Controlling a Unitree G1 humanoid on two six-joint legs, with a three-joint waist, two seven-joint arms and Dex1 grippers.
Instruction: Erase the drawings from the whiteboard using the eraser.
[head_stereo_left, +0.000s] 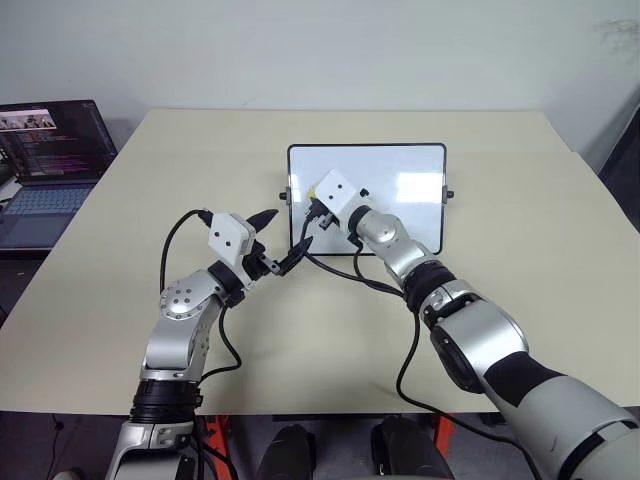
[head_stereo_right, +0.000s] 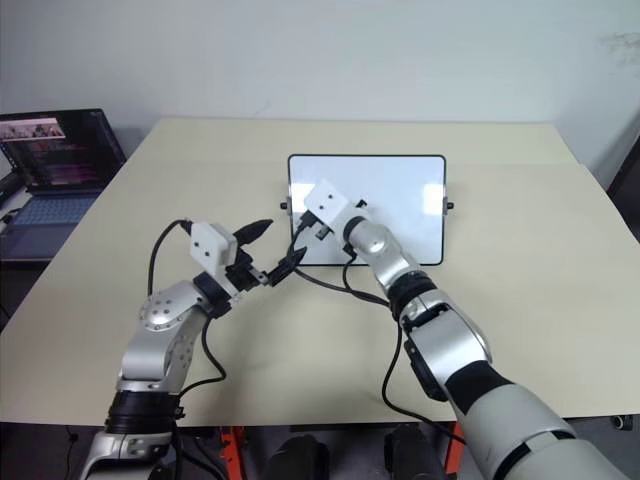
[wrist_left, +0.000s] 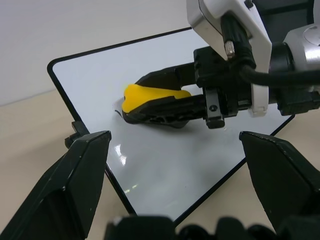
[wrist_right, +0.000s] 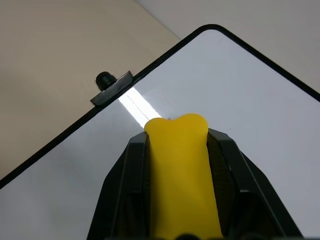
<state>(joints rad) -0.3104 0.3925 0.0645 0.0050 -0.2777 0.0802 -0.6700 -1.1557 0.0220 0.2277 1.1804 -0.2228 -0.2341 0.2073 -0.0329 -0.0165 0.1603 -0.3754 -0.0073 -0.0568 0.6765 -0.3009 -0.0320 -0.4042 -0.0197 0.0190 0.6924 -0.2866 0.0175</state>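
Note:
The whiteboard (head_stereo_left: 400, 165) stands upright on the beige table, its black frame and side knob (wrist_right: 105, 80) showing. My right gripper (wrist_right: 177, 150) is shut on the yellow eraser (wrist_left: 145, 95), whose tip rests over the board's left part near the edge. My left gripper (head_stereo_left: 280, 238) hovers open just in front of the board's lower left corner, with nothing between its fingers (wrist_left: 75, 185). A small dark stroke shows beside the eraser; the rest of the board surface that shows is plain white with glare.
An open laptop (head_stereo_left: 50, 160) stands on a separate surface at the far left. The beige table (head_stereo_left: 520, 280) spreads wide to the right of the board and in front of it. Black cables (head_stereo_left: 345, 275) hang from my right wrist.

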